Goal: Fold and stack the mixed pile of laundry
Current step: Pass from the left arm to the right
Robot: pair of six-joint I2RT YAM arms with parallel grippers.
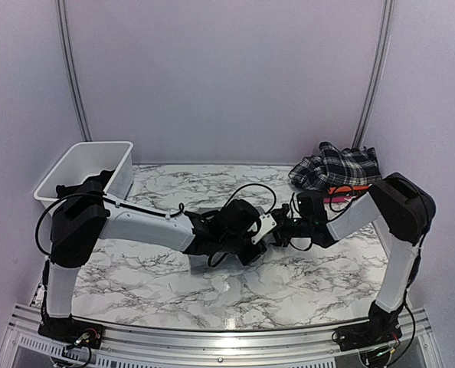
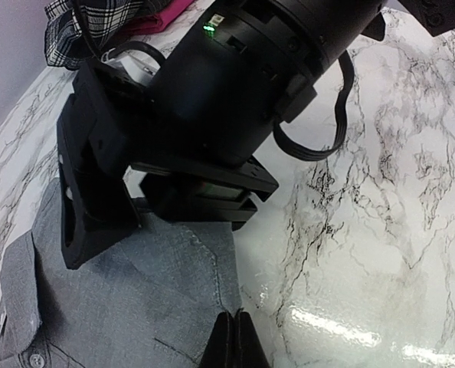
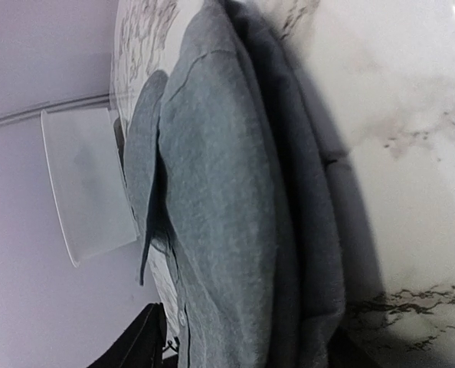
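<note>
The grey collared button shirt (image 1: 203, 263) lies folded on the marble table at the centre, mostly under both arms. My left gripper (image 2: 235, 341) is shut, pinching the shirt's (image 2: 128, 291) right edge; in the top view it (image 1: 250, 247) sits over the shirt. My right gripper (image 1: 283, 230) meets it from the right. In the right wrist view its jaws (image 3: 239, 354) straddle the shirt's stacked layers (image 3: 235, 192), one dark finger above and one below. The black-and-white plaid piece (image 1: 336, 165) and the red-pink piece (image 1: 341, 189) lie at the back right. Grey trousers are not in view.
The white basket (image 1: 67, 165) stands at the back left with black cloth (image 1: 83, 186) in it. My right arm's black wrist (image 2: 235, 84) hangs close above the shirt in the left wrist view. Lilac walls close in the back and sides.
</note>
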